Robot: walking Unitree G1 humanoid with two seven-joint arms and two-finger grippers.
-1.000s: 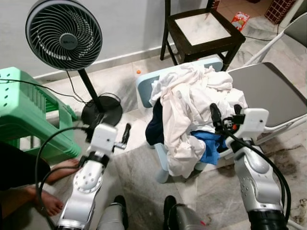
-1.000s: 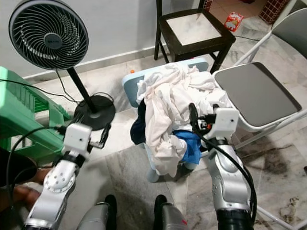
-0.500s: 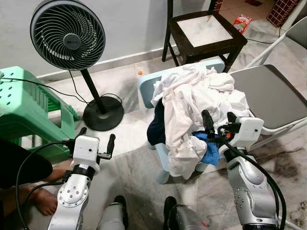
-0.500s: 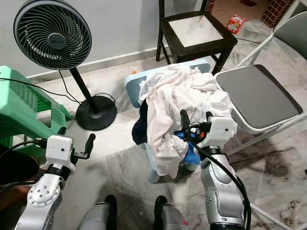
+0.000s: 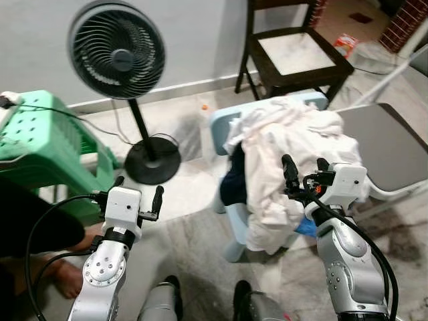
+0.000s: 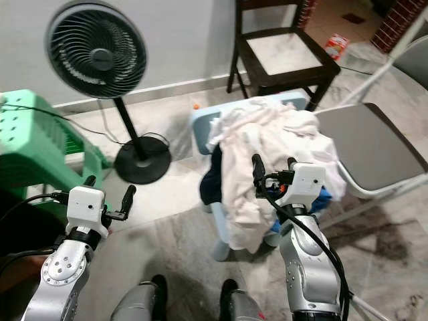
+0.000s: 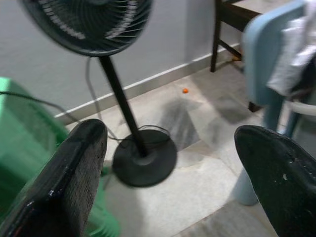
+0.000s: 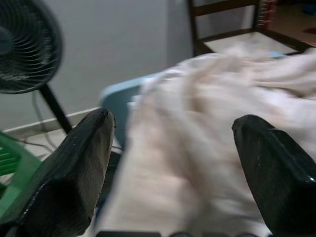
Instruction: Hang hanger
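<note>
Left eye view: blurred fan (image 5: 118, 52), no legible writing.

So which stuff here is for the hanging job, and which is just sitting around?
For the job:
- pile of clothes on the light blue chair
- right gripper, open by the pile
- left gripper, open over the floor

Just around:
- fan
- green stool
- dark chair
- grey folding chair
</note>
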